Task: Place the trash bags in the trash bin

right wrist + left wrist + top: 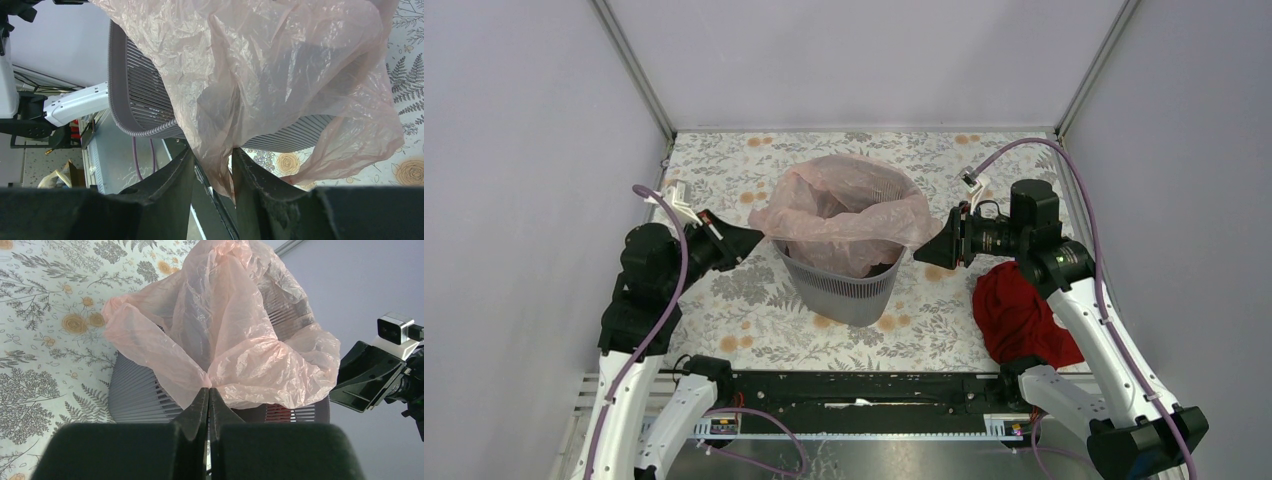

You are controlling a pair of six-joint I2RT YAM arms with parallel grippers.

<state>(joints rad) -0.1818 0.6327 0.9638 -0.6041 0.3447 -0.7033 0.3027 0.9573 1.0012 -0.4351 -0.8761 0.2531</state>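
Left gripper (208, 390) jaws are being pressed fully together on a pinch of the trash bag (844, 195) at its left edge. The pale-pink film is being draped over the rim of the trash bin (849, 292), with part sagging inside and much billowing above and spilling outside. At the opposite edge a fold is being straddled by the right gripper (212, 156). Its jaws are being held partly apart, and no clamp on the film is being shown. Seating the bag in the bin is judged to be under way, not finished. Next, that fold probably needs gripping, then both edges need drawing outward and down over the rim. The bin is being borne on the floral table (724, 300), with a red cloth (1019, 310) lying nearby.
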